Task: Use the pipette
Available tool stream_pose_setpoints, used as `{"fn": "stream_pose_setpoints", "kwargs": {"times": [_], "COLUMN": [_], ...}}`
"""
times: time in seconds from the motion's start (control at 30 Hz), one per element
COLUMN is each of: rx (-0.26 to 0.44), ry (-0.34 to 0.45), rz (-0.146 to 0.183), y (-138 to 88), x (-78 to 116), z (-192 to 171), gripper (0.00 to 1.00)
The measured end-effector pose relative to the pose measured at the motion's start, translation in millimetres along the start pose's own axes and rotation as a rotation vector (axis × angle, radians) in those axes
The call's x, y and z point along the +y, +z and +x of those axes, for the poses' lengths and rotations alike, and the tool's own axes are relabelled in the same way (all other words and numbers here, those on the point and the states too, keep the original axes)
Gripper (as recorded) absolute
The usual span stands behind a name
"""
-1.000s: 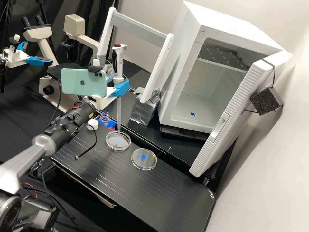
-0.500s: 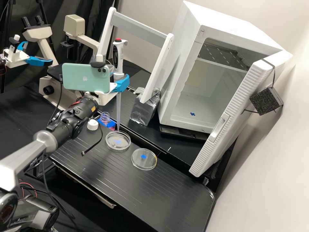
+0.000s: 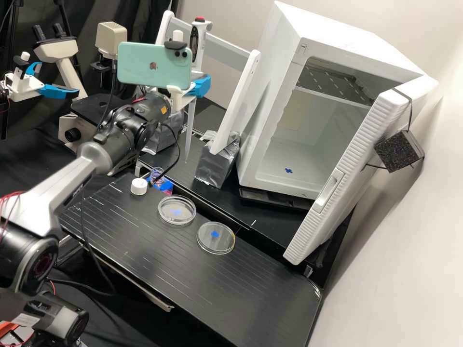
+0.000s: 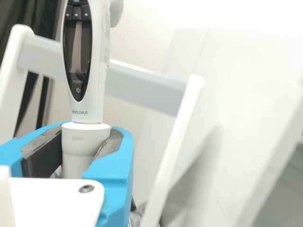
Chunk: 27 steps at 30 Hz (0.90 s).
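Pipette [image 3: 198, 50]: held roughly upright, tip down, beyond the left dish and well apart from it. The claw [image 3: 198, 86] has its two blue fingers clamped about the pipette's lower body. Left dish [image 3: 185, 217]: round, clear, with a blue mark visible at its base; contents cannot be determined. Right dish [image 3: 224, 243]: round, clear, also showing a blue mark, nearer on the black bench [image 3: 241, 284]. Small clear bottle [image 3: 157, 175]: uncapped, pinkish lower down, far-left of the left dish. White cap [image 3: 139, 186]: on the bench, near-left of the bottle. White frame [image 3: 236, 101]: close behind the pipette, its right leg at a foil-wrapped block [image 3: 217, 161]. White cabinet [image 3: 284, 154]: right, door ajar. Small printed lettering marks the pipette's body.
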Motion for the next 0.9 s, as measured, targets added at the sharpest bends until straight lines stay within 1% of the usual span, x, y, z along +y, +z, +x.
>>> {"fn": "stream_pose_setpoints", "kwargs": {"times": [0.13, 0.17, 0.2, 0.4, 0.6, 0.7, 0.9], "rx": [-0.014, -0.017, -0.023, -0.052, -0.092, -0.114, -0.136], "ry": [-0.017, -0.017, -0.022, -0.047, -0.067, -0.083, -0.114], "rz": [-0.019, -0.04, -0.039, -0.054, -0.051, -0.057, -0.032], "y": [-10, -14, -15, -24, -26, -24, -19], "x": [7.7, 9.8, 10.0, 8.3, 6.7, 5.9, 6.0], "z": [13, 18, 21, 41, 67, 77, 84], "gripper": [0.0, 0.0, 0.0, 0.0, 0.0, 0.0, 0.0]}}
